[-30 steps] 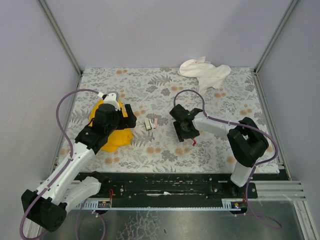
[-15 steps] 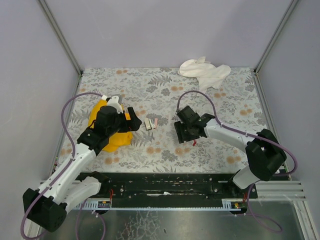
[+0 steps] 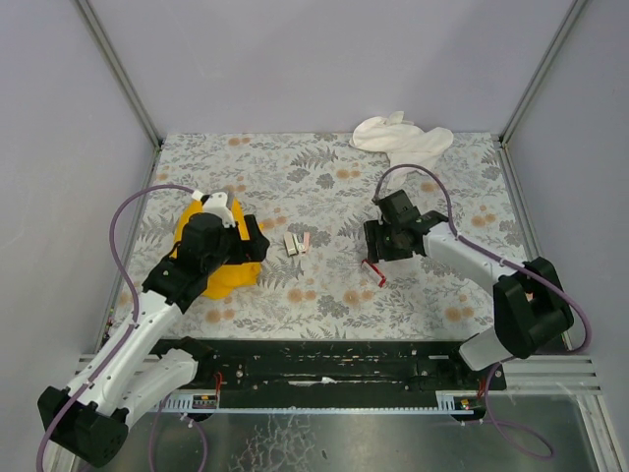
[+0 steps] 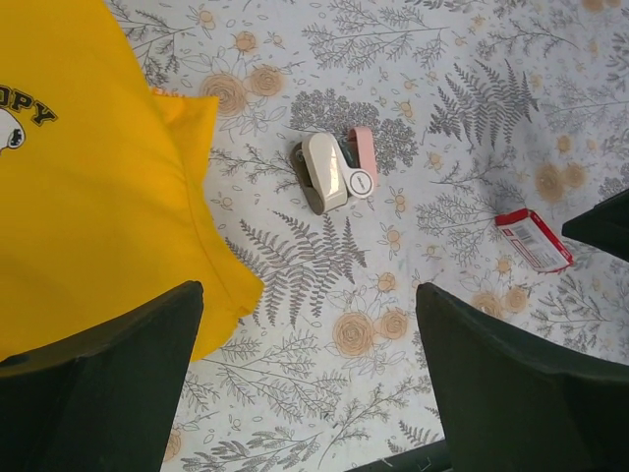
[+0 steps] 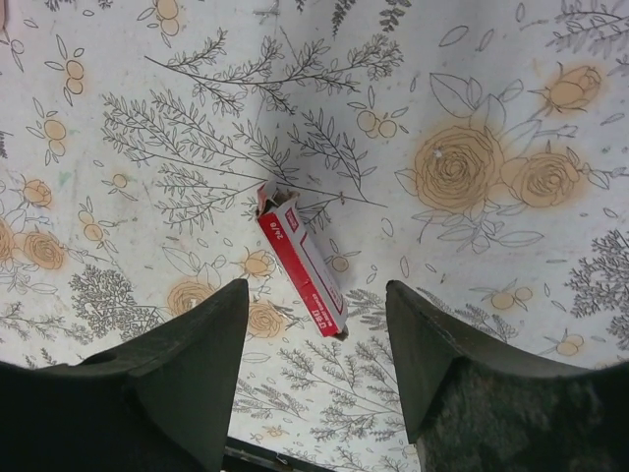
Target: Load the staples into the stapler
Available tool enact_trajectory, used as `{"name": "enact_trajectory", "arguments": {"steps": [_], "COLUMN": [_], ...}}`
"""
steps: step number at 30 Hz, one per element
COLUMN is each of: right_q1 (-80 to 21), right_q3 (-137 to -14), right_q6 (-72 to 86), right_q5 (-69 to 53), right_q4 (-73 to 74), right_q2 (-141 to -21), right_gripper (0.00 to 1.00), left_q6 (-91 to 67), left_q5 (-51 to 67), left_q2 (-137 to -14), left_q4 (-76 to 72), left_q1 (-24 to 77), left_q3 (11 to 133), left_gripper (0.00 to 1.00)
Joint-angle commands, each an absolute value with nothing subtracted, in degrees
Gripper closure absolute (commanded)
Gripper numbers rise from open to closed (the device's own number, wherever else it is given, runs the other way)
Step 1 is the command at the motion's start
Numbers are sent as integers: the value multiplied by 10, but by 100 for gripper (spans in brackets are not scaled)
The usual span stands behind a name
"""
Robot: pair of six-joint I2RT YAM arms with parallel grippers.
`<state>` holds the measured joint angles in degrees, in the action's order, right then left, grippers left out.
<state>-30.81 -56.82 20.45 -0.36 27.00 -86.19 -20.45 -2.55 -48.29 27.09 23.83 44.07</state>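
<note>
Right gripper (image 3: 377,254) withdrawn, staples box (image 5: 301,264) beneath

The stapler (image 4: 359,162) lies touching a pale block (image 4: 324,172) on its left, so only its right side stands free; bare worktop (image 4: 324,285) runs from the pair to the wide-spread left claw (image 4: 310,324), with the yellow cloth (image 4: 88,177) bulging in just left of that lane. The red staple box (image 5: 300,261) lies alone on open worktop, with clear gaps along both long sides beneath the parted right claw (image 5: 316,305); the white cloth (image 3: 403,138) sits well apart at the far edge.
</note>
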Motion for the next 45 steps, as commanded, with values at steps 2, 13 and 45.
{"name": "enact_trajectory", "arguments": {"steps": [2, 13, 45], "right_q1": [-303, -303, -345], "right_q3": [-586, -586, -397], "right_q6": [164, 150, 365], "right_q5": [-68, -111, -69], "right_q4": [251, 243, 187], "right_q2": [-894, -927, -656], "right_gripper": [35, 51, 34], "left_q6": [-194, -181, -223], "left_q5": [-54, -81, 32], "left_q2": [-487, -480, -506], "left_q4": [259, 266, 219], "left_q1": [236, 236, 250], "left_q3": [439, 440, 432], "left_gripper": [12, 11, 15]}}
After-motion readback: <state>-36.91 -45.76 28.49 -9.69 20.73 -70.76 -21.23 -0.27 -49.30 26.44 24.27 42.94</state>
